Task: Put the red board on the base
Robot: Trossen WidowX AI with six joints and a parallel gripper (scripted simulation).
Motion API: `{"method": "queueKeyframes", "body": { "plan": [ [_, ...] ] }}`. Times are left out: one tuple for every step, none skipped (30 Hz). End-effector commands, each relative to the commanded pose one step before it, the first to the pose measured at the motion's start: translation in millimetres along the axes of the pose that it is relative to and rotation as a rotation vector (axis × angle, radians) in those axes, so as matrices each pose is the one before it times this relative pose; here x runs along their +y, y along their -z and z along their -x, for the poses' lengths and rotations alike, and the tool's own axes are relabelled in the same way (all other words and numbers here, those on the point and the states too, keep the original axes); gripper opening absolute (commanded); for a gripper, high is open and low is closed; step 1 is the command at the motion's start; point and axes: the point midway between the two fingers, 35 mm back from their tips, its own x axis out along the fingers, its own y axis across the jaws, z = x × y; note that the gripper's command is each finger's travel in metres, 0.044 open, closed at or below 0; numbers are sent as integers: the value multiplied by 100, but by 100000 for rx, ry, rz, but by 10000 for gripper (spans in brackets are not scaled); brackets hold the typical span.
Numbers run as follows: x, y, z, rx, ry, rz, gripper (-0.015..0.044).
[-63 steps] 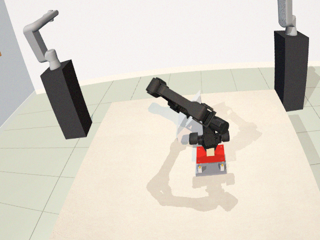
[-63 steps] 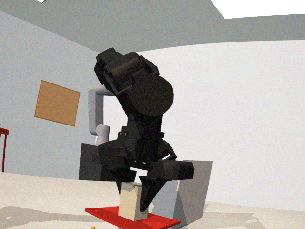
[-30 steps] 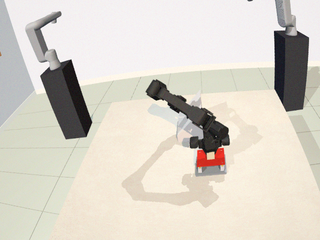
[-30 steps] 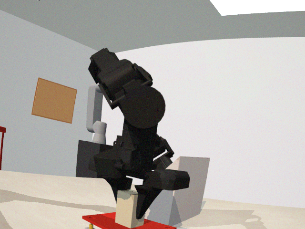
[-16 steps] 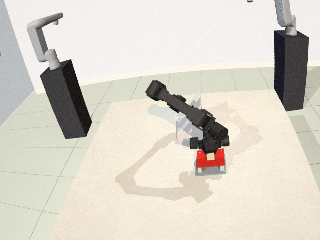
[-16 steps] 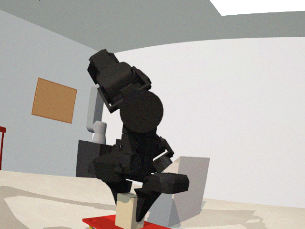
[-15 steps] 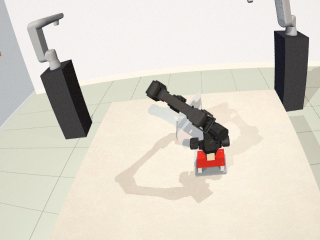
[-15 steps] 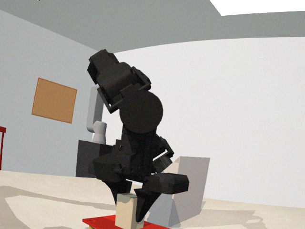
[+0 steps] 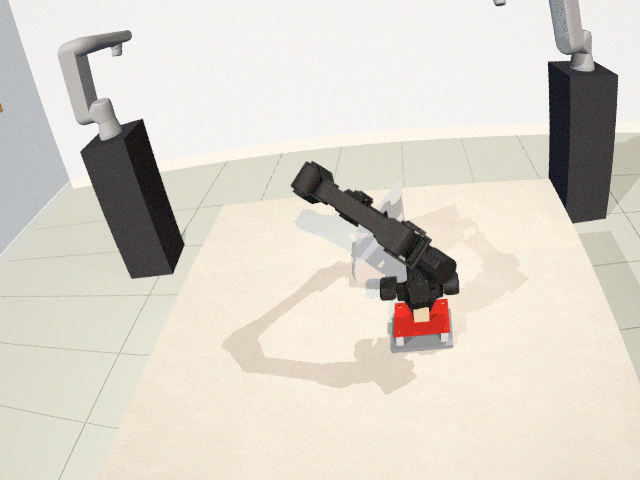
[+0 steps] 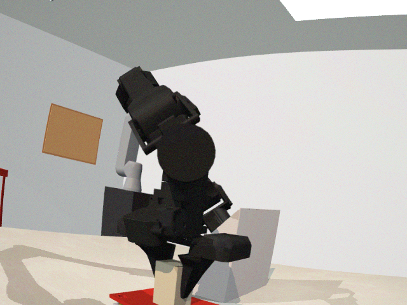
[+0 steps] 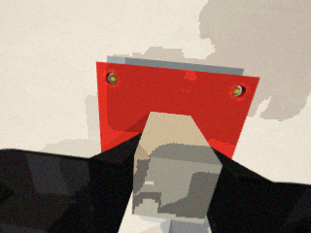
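The flat red board [image 9: 405, 329] [image 10: 136, 297] [image 11: 175, 92] lay handle side up over the grey base [image 9: 421, 346] [image 11: 185, 64], its square, cream handle [image 9: 421, 314] [image 10: 166, 282] [image 11: 170, 131] upright; gold pins [image 11: 113, 79] showed in two corner holes.

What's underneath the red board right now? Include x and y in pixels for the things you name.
Under the red board [image 9: 406, 326] [image 11: 170, 99] [image 10: 131, 296], the grey base [image 9: 421, 345] [image 11: 194, 66] shows, with two white posts below one edge. The other two posts are covered.
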Motion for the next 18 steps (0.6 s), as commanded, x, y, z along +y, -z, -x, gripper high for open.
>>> {"method": "queueKeyframes", "body": {
  "plan": [
    [-3,-5,36,5,-7,-81,236],
    [0,0,0,0,0,0,263],
    [0,0,0,0,0,0,289],
    [0,0,0,0,0,0,315],
    [0,0,0,0,0,0,341],
    [0,0,0,0,0,0,368],
    [0,0,0,0,0,0,394],
    [6,-5,107,-1,-15,3,420],
    [17,-14,323,-4,-43,9,440],
    [24,-16,541,-4,-65,14,440],
    [23,-7,674,-1,-67,15,440],
    [15,8,680,4,-52,13,440],
    [6,22,683,7,-37,11,440],
    [-1,28,553,8,-19,7,440],
    [-4,21,333,6,-7,3,440],
    [-2,8,111,2,-1,1,440],
    [0,0,0,0,0,0,440],
    [5,-1,240,-29,8,31,440]
  ]
}}
